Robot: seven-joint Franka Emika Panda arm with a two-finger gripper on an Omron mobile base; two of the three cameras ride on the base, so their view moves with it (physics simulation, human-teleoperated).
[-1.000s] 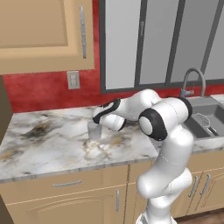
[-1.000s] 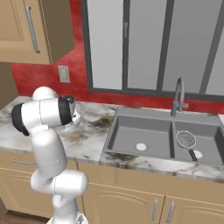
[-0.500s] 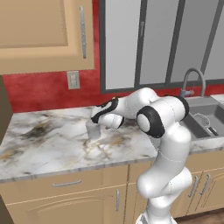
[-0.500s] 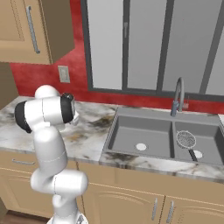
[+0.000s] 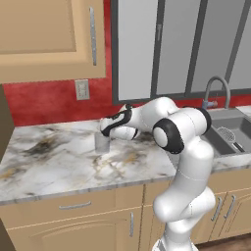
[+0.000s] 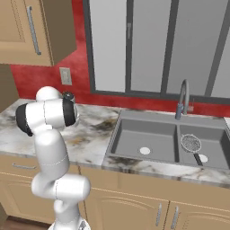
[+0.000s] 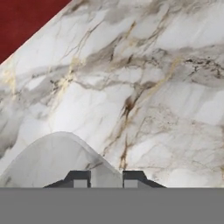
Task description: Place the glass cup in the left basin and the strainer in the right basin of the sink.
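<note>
Sink (image 6: 134, 134) sits well right of arm, strainer (image 6: 191, 143) already in right basin (image 6: 211, 146). Glass cup (image 5: 102, 142) is held just above marble counter (image 5: 49, 162); gripper (image 5: 104, 137) nipped onto its rim. Cup step underway; next carry to left basin (image 6: 146, 139)

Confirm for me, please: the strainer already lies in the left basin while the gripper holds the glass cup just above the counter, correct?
Not quite. The strainer lies in the right basin, not the left basin, as the right base view shows. The gripper indeed holds the glass cup just above the counter.
</note>
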